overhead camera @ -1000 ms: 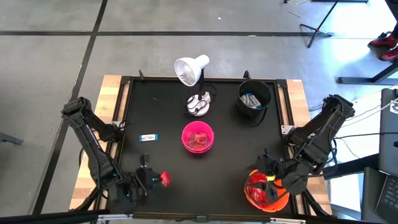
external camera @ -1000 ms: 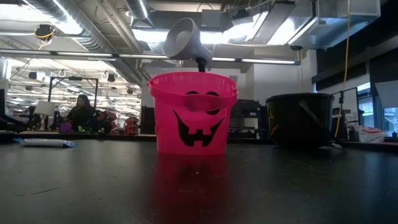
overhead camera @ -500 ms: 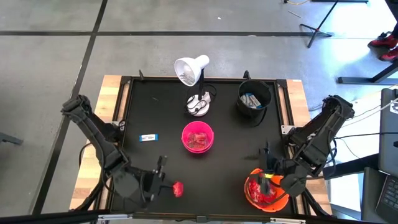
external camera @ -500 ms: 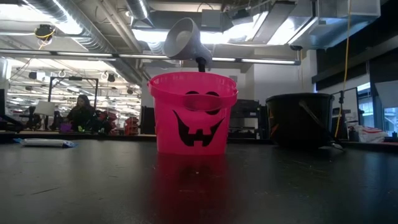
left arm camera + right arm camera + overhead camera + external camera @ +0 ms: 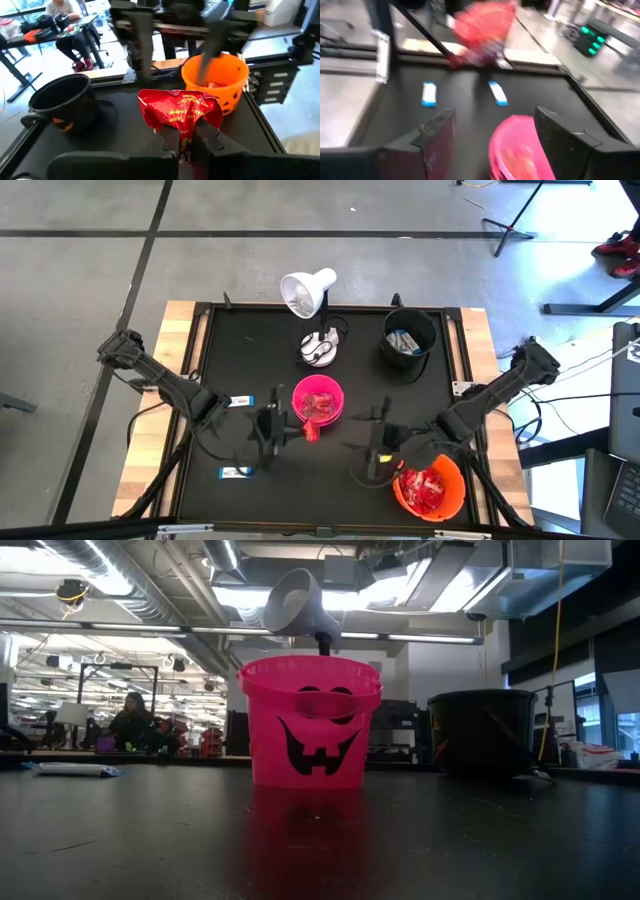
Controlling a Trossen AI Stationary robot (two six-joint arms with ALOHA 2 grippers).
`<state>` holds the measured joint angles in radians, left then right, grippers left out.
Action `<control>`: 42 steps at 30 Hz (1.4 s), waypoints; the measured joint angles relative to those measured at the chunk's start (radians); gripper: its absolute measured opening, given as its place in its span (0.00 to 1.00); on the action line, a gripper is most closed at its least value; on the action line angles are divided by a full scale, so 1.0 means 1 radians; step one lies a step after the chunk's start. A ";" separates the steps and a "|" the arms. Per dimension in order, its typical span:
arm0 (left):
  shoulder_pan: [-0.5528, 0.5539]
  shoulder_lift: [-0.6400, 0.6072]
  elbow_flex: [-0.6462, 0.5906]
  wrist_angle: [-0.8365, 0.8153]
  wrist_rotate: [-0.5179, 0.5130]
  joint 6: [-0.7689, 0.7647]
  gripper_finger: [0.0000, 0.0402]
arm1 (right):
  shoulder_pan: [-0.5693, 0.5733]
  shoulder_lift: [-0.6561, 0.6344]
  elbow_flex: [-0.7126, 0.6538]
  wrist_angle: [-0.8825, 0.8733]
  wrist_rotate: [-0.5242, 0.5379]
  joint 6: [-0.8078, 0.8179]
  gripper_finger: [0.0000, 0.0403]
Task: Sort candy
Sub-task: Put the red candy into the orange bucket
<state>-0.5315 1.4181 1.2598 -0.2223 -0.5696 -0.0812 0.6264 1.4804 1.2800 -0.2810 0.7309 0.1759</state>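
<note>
Left gripper: the left gripper (image 5: 290,427) sat low of centre in the high view, just left of the pink bucket (image 5: 318,401), its fingers pinched tight on a red packet (image 5: 181,113).

Held packet: in the left wrist view the red packet stood up from the fingertips as a crumpled, shiny foil fan, gripped at its lower edge.

Right gripper: the right gripper (image 5: 373,450) hung right of centre in the high view, beside the orange bucket (image 5: 434,486), jaws spread wide and carrying nothing.

Loose candy: two white-and-blue bars lay flat on the black mat, one at middle left (image 5: 240,401) and one at lower left (image 5: 235,472), well apart from each other.

Sorted candy: red packets filled the pink bucket and the orange bucket; the black bucket (image 5: 409,337) at upper right held at least one white-and-blue bar.

Other items: a white desk lamp (image 5: 309,292) stood at upper centre, just above the pink bucket.

Handling of the packet: it looked very light, soft and crinkly, with slick foil that could slide out of a loose pinch; a firm grip on the gathered edge or across the middle seemed safest.

Handling of the bars: they looked slim, light and somewhat stiffer, lying flat, so a grip across the narrow width near the middle would likely suit them.

Step in hand: the held packet seemed bound for the right gripper.
</note>
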 joint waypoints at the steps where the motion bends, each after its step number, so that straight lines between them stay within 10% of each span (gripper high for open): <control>1: 0.010 0.000 0.000 0.005 0.006 -0.004 0.02 | -0.007 0.013 0.000 0.049 -0.024 -0.034 0.66; 20: 0.042 0.001 0.000 0.153 -0.001 0.034 0.02 | -0.125 0.140 0.000 0.535 -0.048 -0.165 0.64; 34: 0.042 0.002 0.000 0.152 0.017 0.033 0.06 | -0.123 0.141 0.000 0.507 -0.113 -0.181 0.11; 42: 0.042 0.002 0.000 0.154 0.005 0.088 0.28 | -0.123 0.141 0.001 0.489 -0.113 -0.185 0.07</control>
<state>-0.4892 1.4200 1.2597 -0.0687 -0.5644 0.0066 0.5034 1.6213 1.2805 0.2076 0.6177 -0.0090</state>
